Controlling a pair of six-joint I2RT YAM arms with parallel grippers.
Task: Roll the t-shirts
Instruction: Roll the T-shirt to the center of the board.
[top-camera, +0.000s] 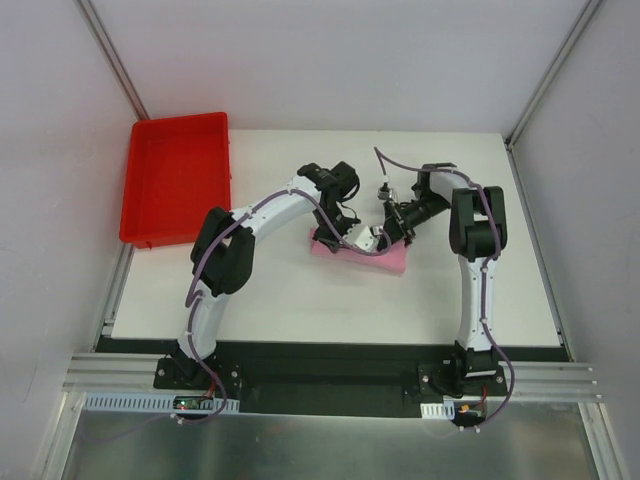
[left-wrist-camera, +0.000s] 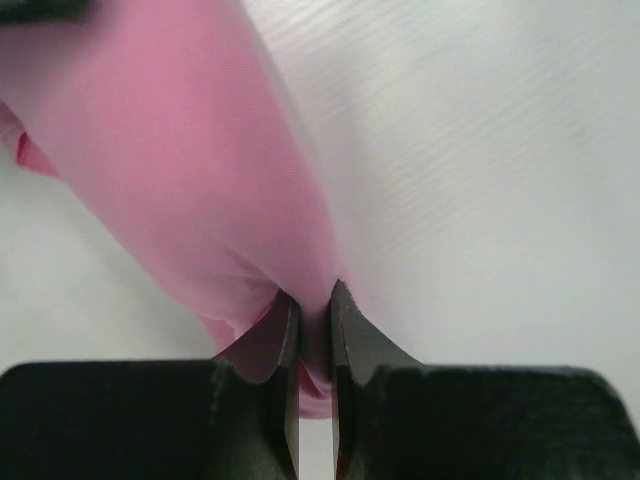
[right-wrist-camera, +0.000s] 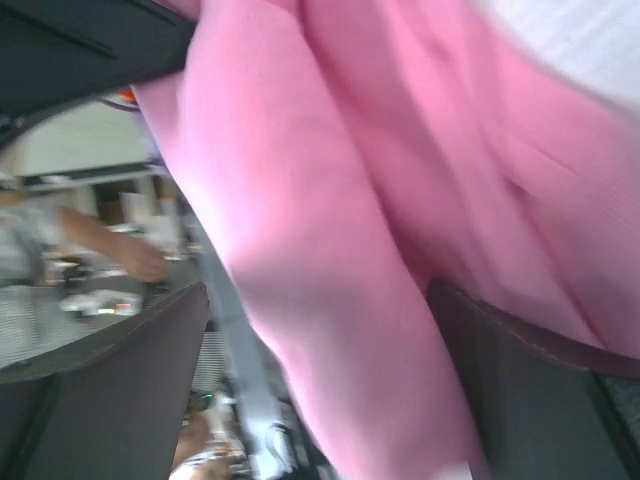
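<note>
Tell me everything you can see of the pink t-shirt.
The pink t-shirt is plain, soft, light-pink cloth with no print showing, bundled into a long, creased roll lying on the white table, right of the red tray. The left hand is shut on a pinch of its fabric; the right hand stands open around the roll, cloth between its fingers.

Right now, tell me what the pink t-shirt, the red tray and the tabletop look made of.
T-shirt: soft matte knit, likely cotton; it drapes and creases. Tray: hard moulded plastic by its look, uniform red, raised rim. Tabletop: white, matte, rigid; faint grain-like streaks in the left wrist view; perhaps laminate.
</note>
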